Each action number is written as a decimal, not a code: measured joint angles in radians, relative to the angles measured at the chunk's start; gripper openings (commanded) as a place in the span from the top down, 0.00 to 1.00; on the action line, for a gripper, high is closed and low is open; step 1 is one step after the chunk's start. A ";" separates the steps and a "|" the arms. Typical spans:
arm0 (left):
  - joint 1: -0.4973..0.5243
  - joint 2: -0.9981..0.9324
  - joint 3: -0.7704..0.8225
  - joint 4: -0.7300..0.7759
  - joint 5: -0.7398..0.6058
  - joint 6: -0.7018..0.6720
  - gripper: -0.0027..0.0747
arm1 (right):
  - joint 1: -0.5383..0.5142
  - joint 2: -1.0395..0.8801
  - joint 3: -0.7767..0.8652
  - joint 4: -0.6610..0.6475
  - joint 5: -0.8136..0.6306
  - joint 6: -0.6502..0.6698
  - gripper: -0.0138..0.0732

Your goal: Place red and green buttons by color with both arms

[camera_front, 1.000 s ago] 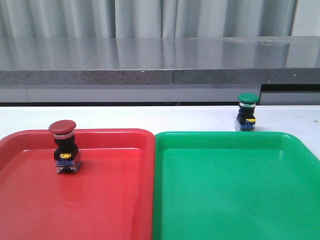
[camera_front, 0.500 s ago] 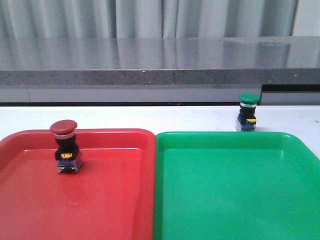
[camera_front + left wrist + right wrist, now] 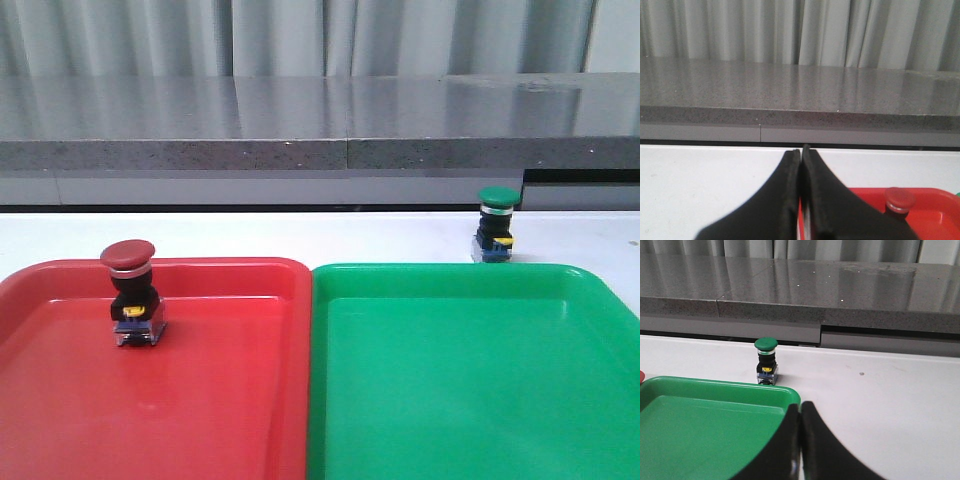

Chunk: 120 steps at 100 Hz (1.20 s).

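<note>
Standing unmoved: red button (image 3: 128,294) in red tray (image 3: 230,400), green button (image 3: 496,224) on table (image 3: 300,235).

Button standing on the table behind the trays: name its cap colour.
Green cap; the green button shows best in the right wrist view.

Glossy plastic red tray (image 3: 230,400) and green tray (image 3: 480,390); speckled polished stone ledge (image 3: 320,125).

Lab test bench: white table (image 3: 300,235), grey stone-look ledge (image 3: 300,140), pleated grey curtain (image 3: 300,35) backdrop.
</note>
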 measured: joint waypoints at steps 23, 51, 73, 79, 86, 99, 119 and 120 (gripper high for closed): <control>0.004 0.000 0.045 0.005 0.011 0.000 0.99 | 0.000 0.000 0.000 0.000 0.000 0.000 0.92; 0.004 0.000 0.045 0.007 -0.018 0.000 0.99 | 0.000 0.000 0.000 0.000 0.000 0.000 0.92; 0.004 0.000 0.045 0.007 -0.031 0.000 0.99 | 0.000 0.000 0.000 0.000 0.000 0.000 0.92; 0.004 0.000 0.045 0.007 -0.043 0.000 0.99 | 0.000 0.000 0.000 0.000 0.000 0.000 0.92; 0.004 0.000 0.045 0.007 -0.055 0.000 0.99 | 0.000 0.000 0.000 0.000 0.000 0.000 0.92; 0.004 0.000 0.045 0.007 -0.058 0.000 0.99 | 0.000 0.000 0.000 0.000 0.000 0.000 0.92; 0.004 0.000 0.045 0.007 -0.062 0.000 0.99 | 0.000 0.000 0.000 0.000 0.000 0.000 0.92; 0.004 0.000 0.045 0.007 -0.062 0.000 0.99 | 0.000 0.000 0.000 0.000 0.000 0.000 0.92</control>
